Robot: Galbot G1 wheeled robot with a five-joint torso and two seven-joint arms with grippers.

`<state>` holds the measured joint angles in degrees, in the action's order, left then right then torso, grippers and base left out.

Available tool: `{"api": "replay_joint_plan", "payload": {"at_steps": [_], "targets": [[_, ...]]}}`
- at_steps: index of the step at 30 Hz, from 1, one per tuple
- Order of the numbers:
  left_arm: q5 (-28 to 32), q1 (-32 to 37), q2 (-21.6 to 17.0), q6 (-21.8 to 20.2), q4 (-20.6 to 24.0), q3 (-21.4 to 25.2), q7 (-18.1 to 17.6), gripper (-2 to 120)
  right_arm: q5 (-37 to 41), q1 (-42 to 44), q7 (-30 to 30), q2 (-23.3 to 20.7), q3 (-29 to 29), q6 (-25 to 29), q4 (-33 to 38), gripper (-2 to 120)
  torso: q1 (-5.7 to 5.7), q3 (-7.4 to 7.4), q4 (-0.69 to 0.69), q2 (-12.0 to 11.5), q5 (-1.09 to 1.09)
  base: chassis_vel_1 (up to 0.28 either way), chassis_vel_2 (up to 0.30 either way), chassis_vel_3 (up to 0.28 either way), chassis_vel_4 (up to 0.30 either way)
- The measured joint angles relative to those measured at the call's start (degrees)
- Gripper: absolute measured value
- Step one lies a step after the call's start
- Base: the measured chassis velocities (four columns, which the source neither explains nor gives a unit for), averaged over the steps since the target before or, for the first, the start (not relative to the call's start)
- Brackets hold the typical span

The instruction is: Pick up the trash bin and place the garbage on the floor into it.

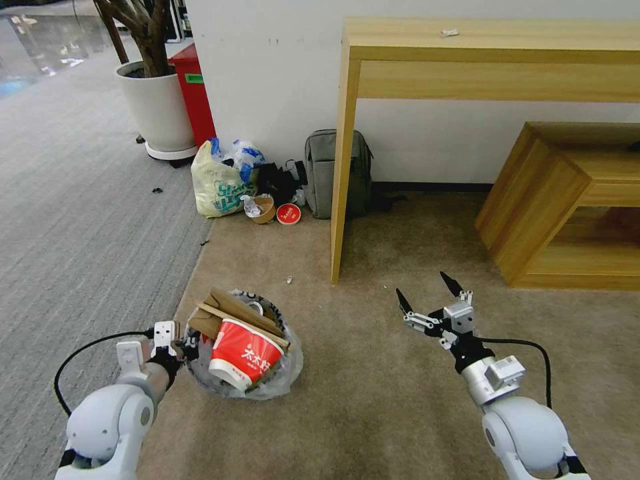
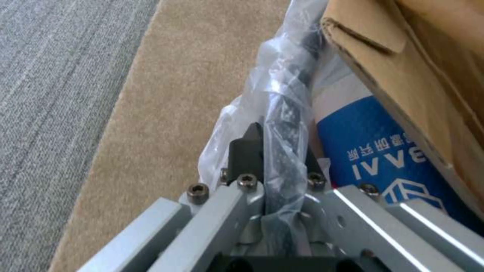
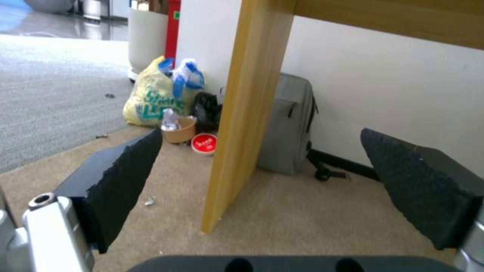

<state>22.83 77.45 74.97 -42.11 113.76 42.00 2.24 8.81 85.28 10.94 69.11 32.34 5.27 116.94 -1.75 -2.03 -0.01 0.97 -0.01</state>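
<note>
Your left gripper (image 1: 183, 347) is pinched shut on the trash bin (image 1: 283, 373) rim, bin moving along with it. Right gripper (image 1: 430, 293) hangs wide open, empty. Careful, that heaped cardboard (image 1: 233, 310) could spill if you tilt it.

A white wall (image 1: 280, 73) backs the area. Grey ribbed carpet (image 1: 73, 220) meets beige short-pile carpet (image 1: 400, 373). A tall light-wood table (image 1: 467, 60) stands against the wall, with a low wooden shelf unit (image 1: 567, 200) beside it. A white planter (image 1: 157, 107) stands near a red cabinet (image 1: 193, 93).
</note>
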Motion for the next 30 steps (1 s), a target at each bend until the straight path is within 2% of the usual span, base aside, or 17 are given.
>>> {"api": "replay_joint_plan", "payload": {"at_steps": [16, 30], "targets": [[1.37, -5.79, -1.87, -0.09, -5.37, -0.38, -0.69, 0, 0.03, 0.05, -0.06, 1.15, -1.63, -0.69, 0.06, 100, 0.00, 0.00, 0.00, 0.00, 0.00, 0.000, 0.000, 0.000, 0.000], [-1.65, -7.35, -2.97, -0.06, -9.81, -1.49, 0.80, 0, 0.30, -0.72, -0.31, 1.27, -2.54, -1.34, -0.59, 100, 0.00, 0.00, 0.00, 0.00, 0.02, 0.000, 0.000, 0.000, 0.000]]}}
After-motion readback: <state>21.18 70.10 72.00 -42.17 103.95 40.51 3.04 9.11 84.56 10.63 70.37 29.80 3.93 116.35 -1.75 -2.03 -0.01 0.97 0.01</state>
